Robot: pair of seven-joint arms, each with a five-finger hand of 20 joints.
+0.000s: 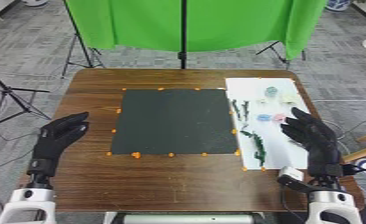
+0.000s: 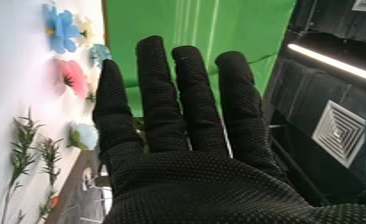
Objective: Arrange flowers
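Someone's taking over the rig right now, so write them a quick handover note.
Left hand: mostly closed, left of the dark mat.
Right hand: open and holding nothing, at the right side of the white sheet.
Things: blue flower, pink flower and green sprigs lie on the sheet, with paler blooms.
Done: no arrangement made yet.
Left: arrange flowers and greenery, probably on the mat.

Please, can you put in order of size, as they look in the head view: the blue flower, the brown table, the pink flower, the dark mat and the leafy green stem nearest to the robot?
Brown table
Dark mat
Leafy green stem
Blue flower and pink flower: too alike to rank
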